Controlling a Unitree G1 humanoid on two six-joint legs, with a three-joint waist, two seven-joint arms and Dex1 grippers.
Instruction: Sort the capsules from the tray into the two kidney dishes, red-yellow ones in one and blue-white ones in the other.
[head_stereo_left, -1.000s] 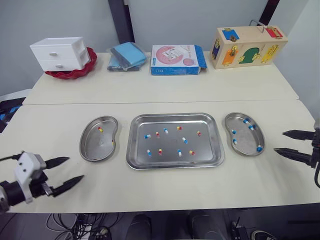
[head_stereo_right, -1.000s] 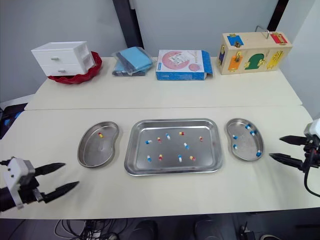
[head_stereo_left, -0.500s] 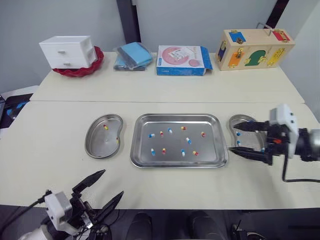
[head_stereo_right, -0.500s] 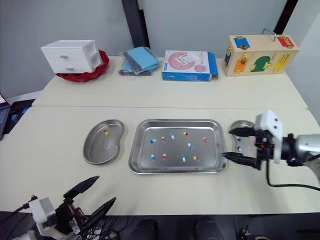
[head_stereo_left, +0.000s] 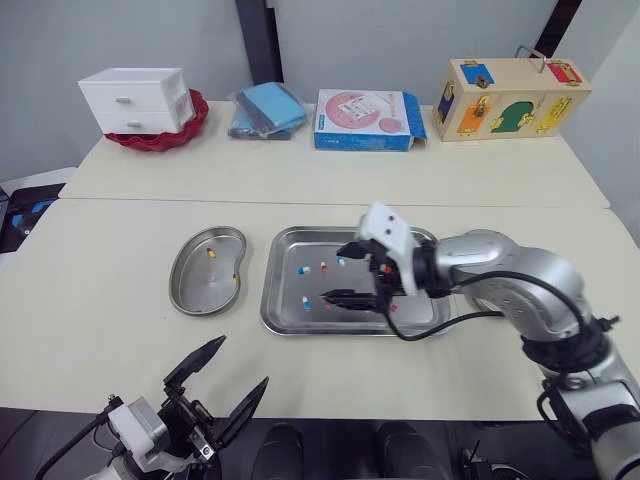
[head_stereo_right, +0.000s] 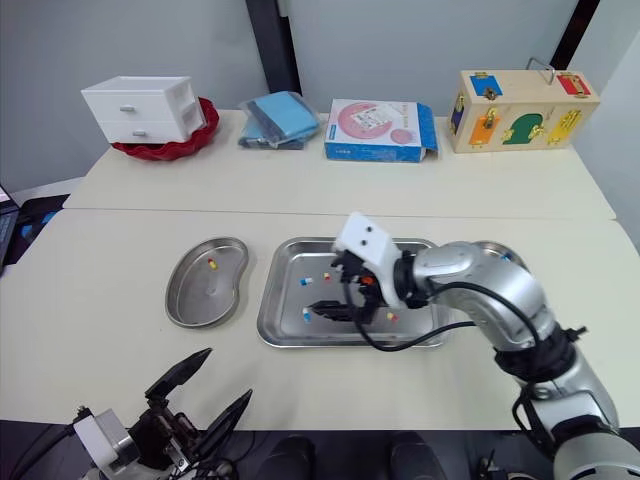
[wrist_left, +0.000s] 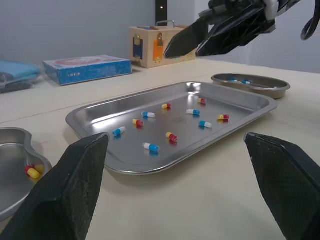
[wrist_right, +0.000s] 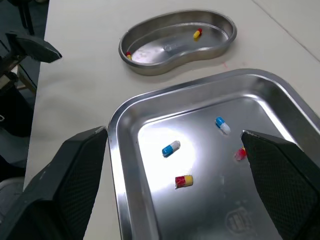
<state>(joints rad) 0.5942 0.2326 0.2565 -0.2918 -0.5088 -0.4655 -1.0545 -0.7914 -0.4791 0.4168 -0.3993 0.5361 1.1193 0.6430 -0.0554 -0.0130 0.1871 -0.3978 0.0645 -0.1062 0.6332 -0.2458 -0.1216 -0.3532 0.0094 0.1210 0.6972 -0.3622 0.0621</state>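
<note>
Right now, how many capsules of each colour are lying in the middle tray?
Red-yellow capsules: 5
Blue-white capsules: 5
Total in the tray: 10

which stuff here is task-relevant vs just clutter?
Job: tray, capsules, left kidney dish, right kidney dish, right end effector over the tray.
Clutter: white drawer unit, red bowl, blue pouch, blue-pink box, wooden latch box.
</note>
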